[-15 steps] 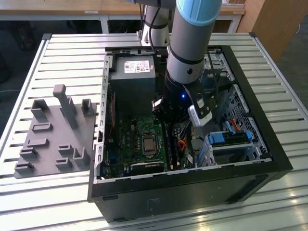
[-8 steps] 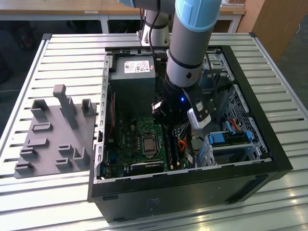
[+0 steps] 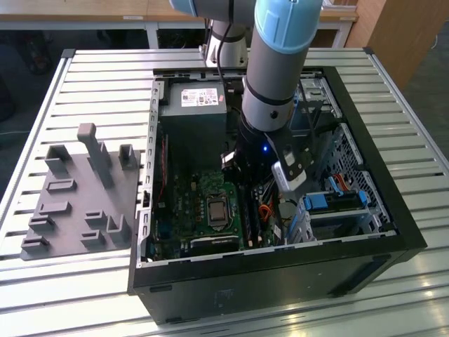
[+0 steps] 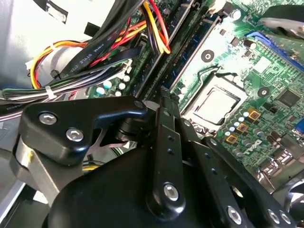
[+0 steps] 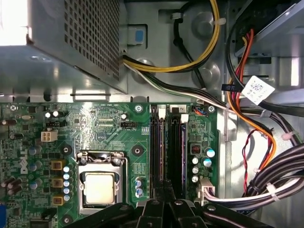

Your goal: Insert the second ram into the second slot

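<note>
on the exterior view's left sits the grey fixture plate (image 3: pixel 77 193), its posts bare of any stick. moving right, the open computer case (image 3: pixel 393 232) holds the motherboard (image 3: pixel 203 203) with its processor socket (image 5: pixel 99 185). just beside the socket run the memory slots (image 5: pixel 168 152), and my pincer (image 5: pixel 164 206) hangs right over them, low inside the case. the second ram (image 5: pixel 183 147) looks to me like the thin board standing on edge in the slot lane nearer the socket, though i can't tell if it's fully seated. my fingers (image 4: pixel 164 111) look drawn close together above it; whether they pinch it i cannot tell. i'd judge the stick light, stiff and brittle, best taken by its long top edge, pressed evenly. farther right lie bundled cables (image 5: pixel 280 180).
</note>
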Motion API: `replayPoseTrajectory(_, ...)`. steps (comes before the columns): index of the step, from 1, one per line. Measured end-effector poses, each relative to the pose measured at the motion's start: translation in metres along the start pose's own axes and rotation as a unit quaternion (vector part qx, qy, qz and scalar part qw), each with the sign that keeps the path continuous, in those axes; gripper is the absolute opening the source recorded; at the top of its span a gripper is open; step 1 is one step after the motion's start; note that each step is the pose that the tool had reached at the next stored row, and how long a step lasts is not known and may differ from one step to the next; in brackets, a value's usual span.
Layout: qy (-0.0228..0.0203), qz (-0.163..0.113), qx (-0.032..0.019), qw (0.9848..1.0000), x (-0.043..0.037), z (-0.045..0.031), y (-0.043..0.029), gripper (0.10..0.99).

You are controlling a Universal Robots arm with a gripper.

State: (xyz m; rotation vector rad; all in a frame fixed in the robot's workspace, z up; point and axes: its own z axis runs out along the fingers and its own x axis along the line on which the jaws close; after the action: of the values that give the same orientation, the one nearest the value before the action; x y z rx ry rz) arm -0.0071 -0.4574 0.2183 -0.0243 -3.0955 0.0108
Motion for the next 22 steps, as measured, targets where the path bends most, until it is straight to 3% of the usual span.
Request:
replayPoseTrajectory(4, 0.0002, 0.0, 0.0007, 1.0, -0.0002, 0.0047, 0.0001, 0.106)
replayPoseTrajectory(7, 0.0007, 0.0, 0.0018, 1.0, -0.0001, 0.0038, -0.0002, 0.106)
replayPoseTrajectory(9, -0.0001, 0.0, -0.0011, 1.0, -0.0002, 0.0028, 0.0002, 0.106)
replayPoseTrajectory(11, -0.0006, 0.0, -0.0031, 1.0, -0.0001, -0.002, 0.0007, 0.106)
replayPoseTrajectory(15, -0.0001, 0.0, -0.0015, 1.0, 0.0006, -0.0139, 0.0001, 0.106)
replayPoseTrajectory(22, 0.0, 0.0, -0.0015, 1.0, 0.001, -0.0229, 0.0, 0.106)
